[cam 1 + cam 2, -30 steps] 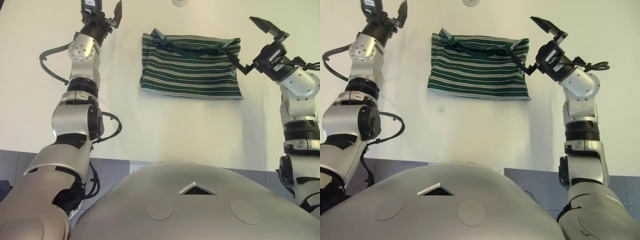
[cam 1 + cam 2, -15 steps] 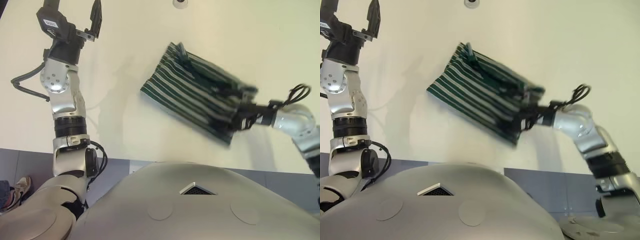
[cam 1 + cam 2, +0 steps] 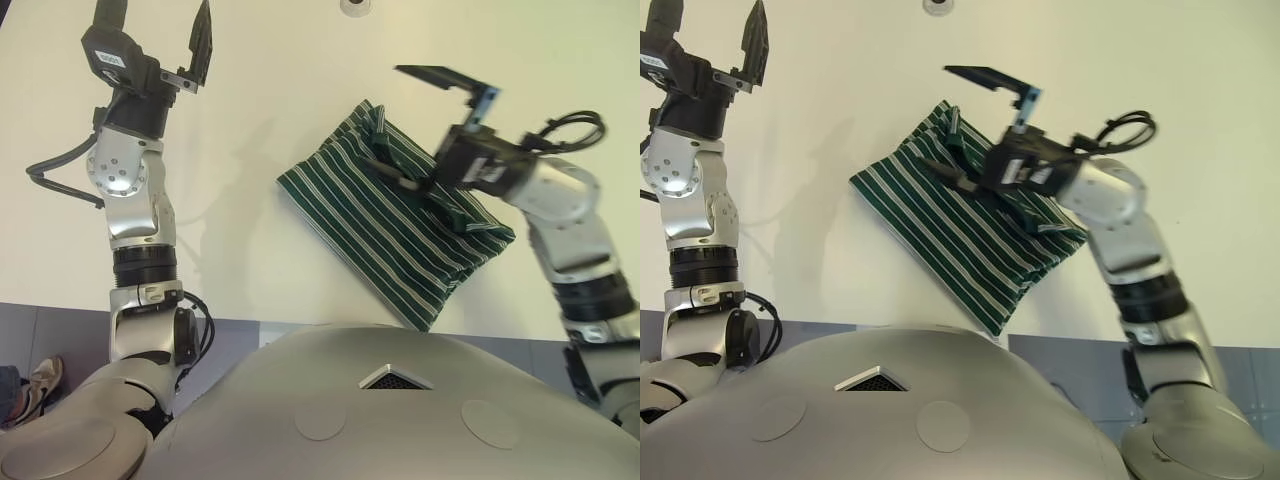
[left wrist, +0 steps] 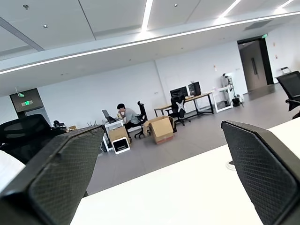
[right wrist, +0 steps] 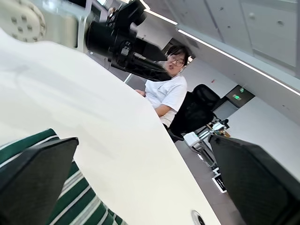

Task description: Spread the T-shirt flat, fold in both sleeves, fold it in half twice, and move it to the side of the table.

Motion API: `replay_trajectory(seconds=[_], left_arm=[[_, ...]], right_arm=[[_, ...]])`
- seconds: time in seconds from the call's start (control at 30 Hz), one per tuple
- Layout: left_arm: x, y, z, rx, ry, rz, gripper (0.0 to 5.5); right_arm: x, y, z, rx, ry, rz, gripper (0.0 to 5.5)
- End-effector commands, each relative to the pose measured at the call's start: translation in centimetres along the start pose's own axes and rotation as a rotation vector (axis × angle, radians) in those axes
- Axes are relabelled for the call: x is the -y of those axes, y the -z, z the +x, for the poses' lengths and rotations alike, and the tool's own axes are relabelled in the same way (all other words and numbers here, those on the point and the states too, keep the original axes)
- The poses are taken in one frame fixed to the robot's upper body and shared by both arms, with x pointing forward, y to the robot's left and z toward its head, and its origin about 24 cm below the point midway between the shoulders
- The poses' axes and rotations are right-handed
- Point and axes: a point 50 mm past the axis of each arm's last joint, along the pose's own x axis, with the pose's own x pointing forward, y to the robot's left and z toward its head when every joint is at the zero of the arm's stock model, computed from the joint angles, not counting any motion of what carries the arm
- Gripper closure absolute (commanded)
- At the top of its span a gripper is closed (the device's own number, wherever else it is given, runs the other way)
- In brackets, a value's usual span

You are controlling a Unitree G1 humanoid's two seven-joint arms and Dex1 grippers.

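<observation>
The T-shirt [image 3: 390,235] is dark green with thin white stripes running across the cloth, and its neck band is a plainer, darker green. The bench [image 3: 300,100] under it is a cream-white without any pattern. The left gripper [image 3: 155,30] is black with a small white label on its body; the right gripper [image 3: 385,115] is black too, with a small blue patch near the base of one finger. Seen close, the fingers [image 4: 65,173] are black with a fine cross-hatched grid on their inner faces. The floor [image 3: 60,330] at the bench's near edge is a flat blue-grey
</observation>
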Motion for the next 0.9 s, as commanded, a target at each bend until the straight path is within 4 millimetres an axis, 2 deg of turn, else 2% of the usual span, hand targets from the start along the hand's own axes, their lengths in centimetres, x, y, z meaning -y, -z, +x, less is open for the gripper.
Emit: replay_trajectory(seconds=[0.03, 0.17, 0.3, 0.37, 0.47, 0.7, 0.8, 0.9], left_arm=[[0.6, 0.4, -0.2, -0.016, 0.002, -0.006, 0.94], [0.9, 0.4, -0.4, -0.016, -0.002, -0.013, 0.94], [1.1, 0.3, -0.3, -0.011, -0.004, -0.016, 0.94], [1.1, 0.3, -0.4, -0.011, -0.006, -0.017, 0.94], [1.3, 0.5, -0.4, -0.014, -0.002, -0.015, 0.94], [3.5, 0.7, -1.0, -0.011, 0.103, 0.061, 0.94], [5.5, 0.5, -1.6, 0.010, 0.233, 0.142, 0.94], [8.9, 1.0, -3.6, 0.012, 0.490, 0.305, 0.94]], right_arm=[[-1.9, 3.1, 2.3, -0.106, -0.121, -0.059, 0.34], [-3.5, 7.2, 3.2, -0.245, -0.196, -0.115, 0.34], [-4.4, 9.7, 5.3, -0.328, -0.147, -0.164, 0.34], [-4.7, 10.7, 6.7, -0.387, -0.070, -0.163, 0.34], [-3.2, 11.7, 8.0, -0.492, 0.151, -0.143, 0.34], [0.5, 11.9, 7.7, -0.524, 0.447, -0.085, 0.34], [2.2, 10.6, 7.2, -0.364, 0.547, 0.124, 0.34], [3.3, 8.0, 6.0, -0.127, 0.569, 0.340, 0.34]])
